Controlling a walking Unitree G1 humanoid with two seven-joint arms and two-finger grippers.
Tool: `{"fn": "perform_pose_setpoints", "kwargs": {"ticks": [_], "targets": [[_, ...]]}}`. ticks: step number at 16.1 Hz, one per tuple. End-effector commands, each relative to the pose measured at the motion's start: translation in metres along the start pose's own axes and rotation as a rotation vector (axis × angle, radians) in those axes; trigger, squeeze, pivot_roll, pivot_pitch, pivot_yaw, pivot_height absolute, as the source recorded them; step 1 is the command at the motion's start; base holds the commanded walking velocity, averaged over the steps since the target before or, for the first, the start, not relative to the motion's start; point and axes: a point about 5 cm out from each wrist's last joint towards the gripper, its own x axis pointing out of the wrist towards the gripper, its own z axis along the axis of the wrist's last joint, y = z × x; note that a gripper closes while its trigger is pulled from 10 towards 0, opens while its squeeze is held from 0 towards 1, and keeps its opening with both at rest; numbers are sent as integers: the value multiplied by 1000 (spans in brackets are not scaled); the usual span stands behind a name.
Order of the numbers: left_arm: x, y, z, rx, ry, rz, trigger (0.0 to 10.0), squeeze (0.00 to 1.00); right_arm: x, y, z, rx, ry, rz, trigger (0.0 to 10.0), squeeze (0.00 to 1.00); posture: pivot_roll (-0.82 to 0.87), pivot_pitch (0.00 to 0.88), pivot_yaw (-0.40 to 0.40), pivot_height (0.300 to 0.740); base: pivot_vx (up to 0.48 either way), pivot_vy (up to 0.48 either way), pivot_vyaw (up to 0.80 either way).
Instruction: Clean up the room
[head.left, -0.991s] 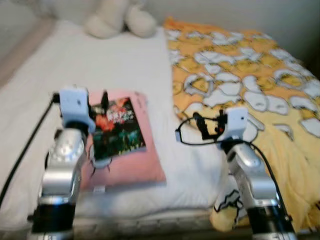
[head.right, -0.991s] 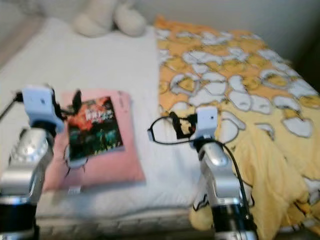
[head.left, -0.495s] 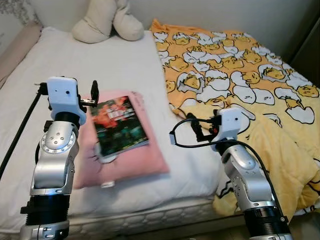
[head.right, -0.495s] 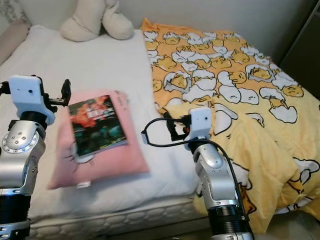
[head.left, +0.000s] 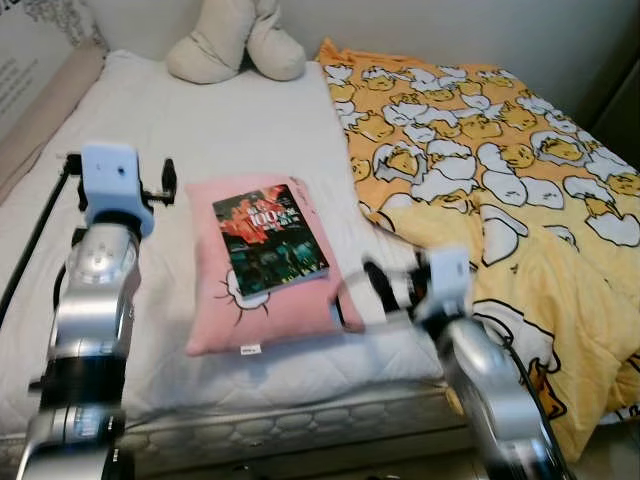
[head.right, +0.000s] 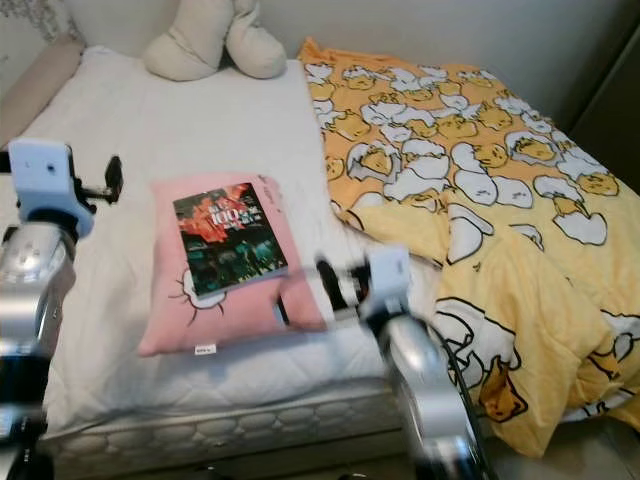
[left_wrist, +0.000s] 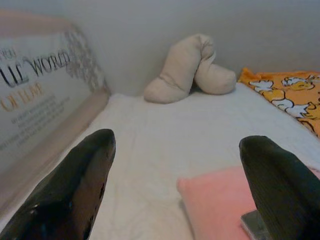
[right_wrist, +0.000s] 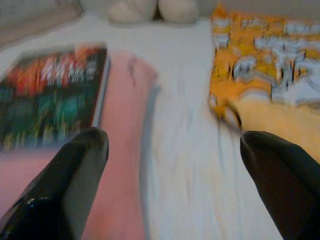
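Lowered since the earlier frame, the right gripper (right_wrist: 172, 175) is held spread wide beside the pink pillow (head.left: 265, 305) (blurred), where the book (head.left: 268, 238) lies; the left gripper (left_wrist: 180, 185) is equally splayed.

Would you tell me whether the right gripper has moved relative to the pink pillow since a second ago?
Yes. The right gripper has dropped nearer and leftward, now by the pink pillow's near right corner.
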Motion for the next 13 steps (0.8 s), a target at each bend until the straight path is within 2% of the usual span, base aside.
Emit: {"fn": "perform_pose_setpoints", "kwargs": {"ticks": [1,2,4,5,6,7,10,11,13], "targets": [[10,6,5,-22,2,14,10000,0,-6,2,2,-11,2,17,10000,0,-76,23,-21,740,0,0,0],[20,10,6,-83,45,25,10000,0,-10,4,2,8,-9,27,10000,0,-90,28,-15,740,0,0,0],[38,9,1,-244,169,0,10000,0,-15,9,7,39,-24,127,10000,0,-105,36,6,740,0,0,0],[43,5,1,-298,194,-16,10000,0,-17,11,5,18,-6,158,10000,0,-112,36,11,740,0,0,0],[46,2,2,-317,201,-27,10000,0,-17,11,4,12,4,162,10000,0,-117,37,15,740,0,0,0],[48,-2,4,-381,196,-43,10000,0,-18,13,3,9,10,159,10000,0,-123,40,17,740,0,0,0],[49,-13,2,-349,188,-114,10000,0,-19,16,3,2,17,161,10000,0,-124,49,18,740,0,0,0],[47,-16,0,-286,167,-154,10000,0,-20,16,5,4,14,163,10000,0,-118,52,16,740,0,480,0],[44,-17,-4,-228,157,-174,10000,0,-19,15,6,0,9,161,10000,0,-113,52,14,740,0,388,0]]}}
